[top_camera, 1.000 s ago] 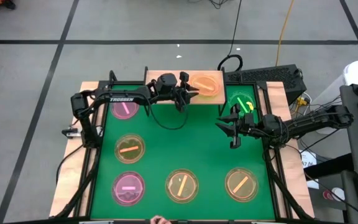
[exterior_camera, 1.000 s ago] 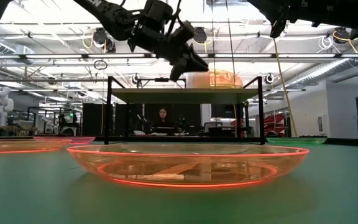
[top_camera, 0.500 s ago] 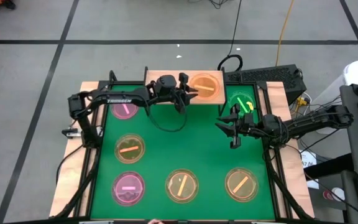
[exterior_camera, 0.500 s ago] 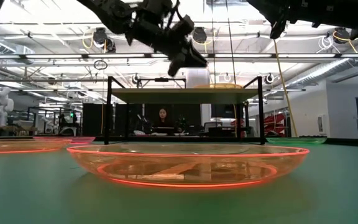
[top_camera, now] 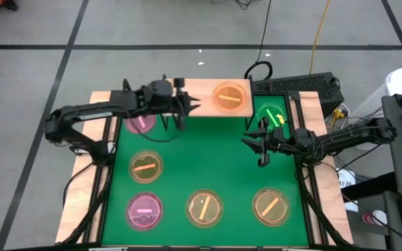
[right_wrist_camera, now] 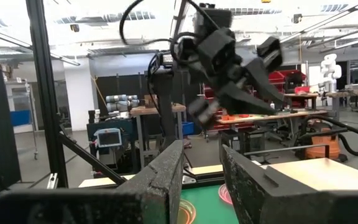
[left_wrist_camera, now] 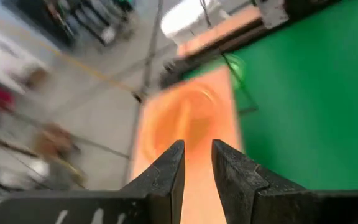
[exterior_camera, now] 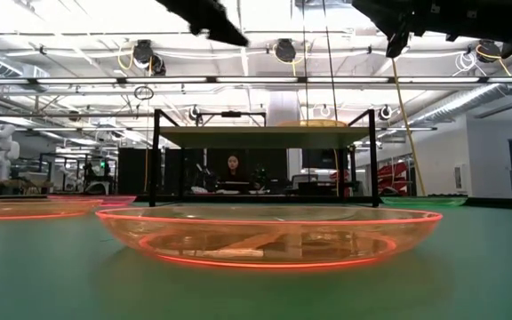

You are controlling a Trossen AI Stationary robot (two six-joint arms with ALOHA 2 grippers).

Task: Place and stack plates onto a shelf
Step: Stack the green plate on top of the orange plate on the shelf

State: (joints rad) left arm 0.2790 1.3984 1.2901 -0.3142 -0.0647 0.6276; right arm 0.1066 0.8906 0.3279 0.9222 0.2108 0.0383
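Observation:
An amber plate (top_camera: 229, 97) lies flat on the right half of the light-wood shelf (top_camera: 199, 89); in the low view only its rim (exterior_camera: 314, 123) shows above the shelf board (exterior_camera: 238, 136). My left gripper (top_camera: 189, 108) hovers open over the shelf's left part, apart from that plate (left_wrist_camera: 188, 121). My right gripper (top_camera: 258, 148) hovers open above the green mat, just on the near side of a green plate (top_camera: 271, 115). Two pink plates (top_camera: 140, 123) (top_camera: 144, 210) and three amber ones (top_camera: 146, 166) (top_camera: 204, 207) (top_camera: 271, 206) rest on the mat.
The green mat (top_camera: 208, 153) has bare room in its middle. Black shelf legs (exterior_camera: 156, 160) stand at the far edge. A keyboard-like black unit (top_camera: 302, 85) and cables lie beyond the right far corner. A person (exterior_camera: 233, 169) sits in the room behind.
My left gripper has drawn away from the amber plate on the shelf, moving toward the table's left and upward. The plate, first tipped up at the gripper's side, has settled flat on the shelf. My right arm has kept still.

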